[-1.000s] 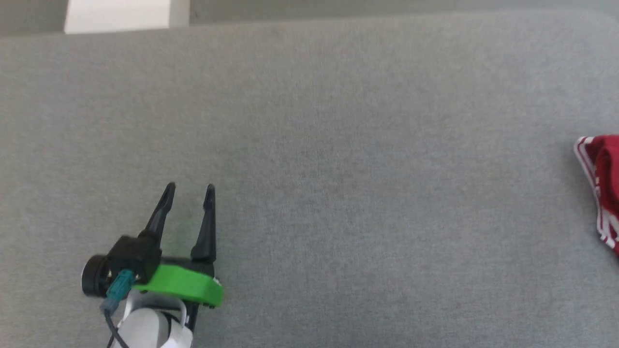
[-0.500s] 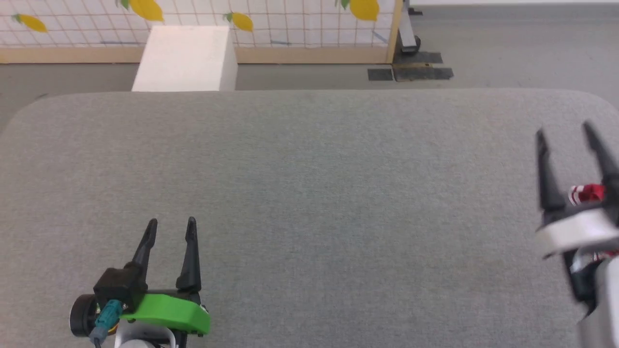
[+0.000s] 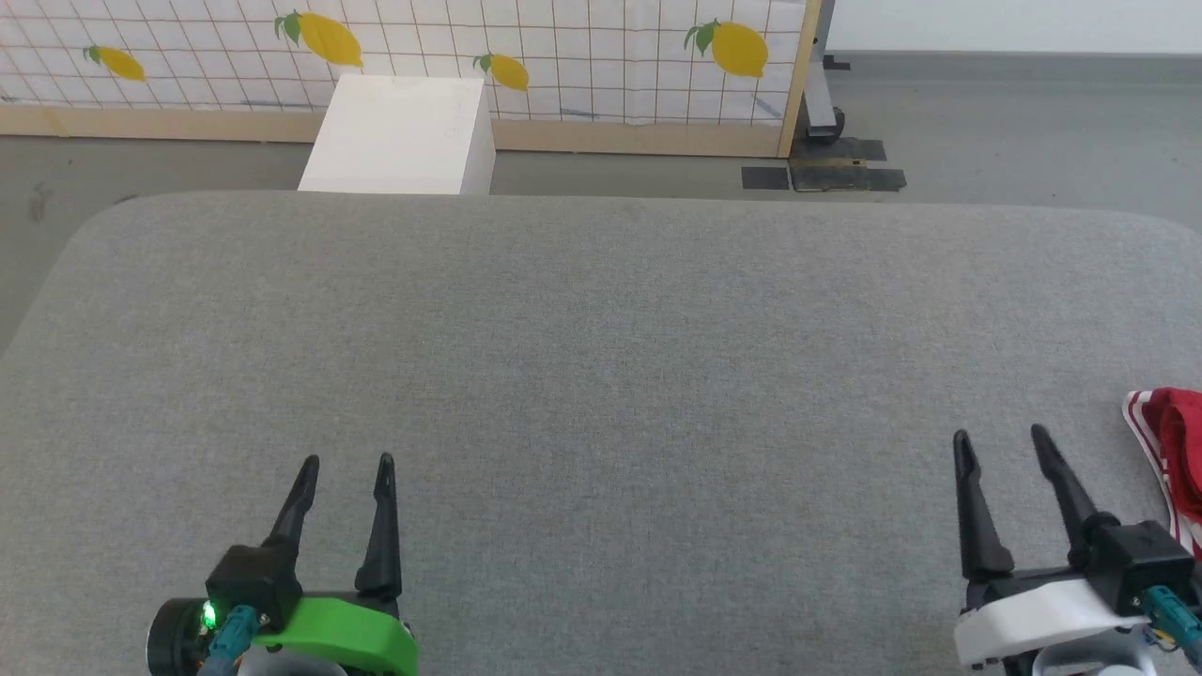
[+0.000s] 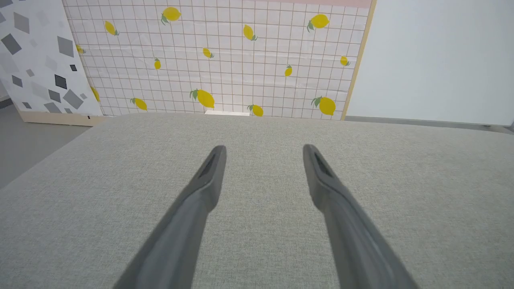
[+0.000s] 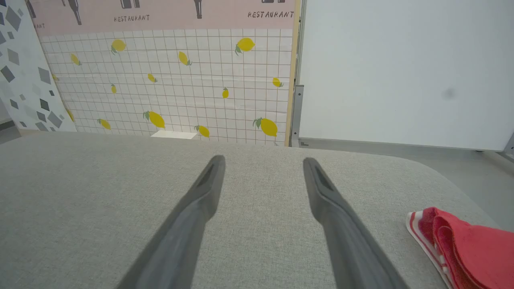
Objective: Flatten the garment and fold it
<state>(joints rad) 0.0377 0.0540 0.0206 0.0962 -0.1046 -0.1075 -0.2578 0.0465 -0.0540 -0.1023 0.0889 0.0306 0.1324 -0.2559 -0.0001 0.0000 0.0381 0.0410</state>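
Note:
The garment (image 3: 1178, 451) is a bunched red cloth with red-white striped trim, cut off by the right edge of the head view. In the right wrist view the garment (image 5: 466, 249) lies at the lower right on the grey surface. My right gripper (image 3: 1002, 439) stands open just left of it, not touching, with nothing between its fingers (image 5: 200, 200). My left gripper (image 3: 347, 463) is open and empty at the lower left, far from the cloth; its fingers (image 4: 207, 180) hover over bare fabric.
A wide grey padded table (image 3: 601, 338) with rounded corners spreads ahead. Beyond its far edge stand a white box (image 3: 399, 136) and a lemon-print grid screen (image 3: 526, 56) on a grey floor. A plain white wall (image 5: 401, 68) is at the right.
The head camera has tilted up and shifted, bringing the far edge, screen and box into view. The right gripper, blurred and higher half a second ago, now sits lower beside the garment.

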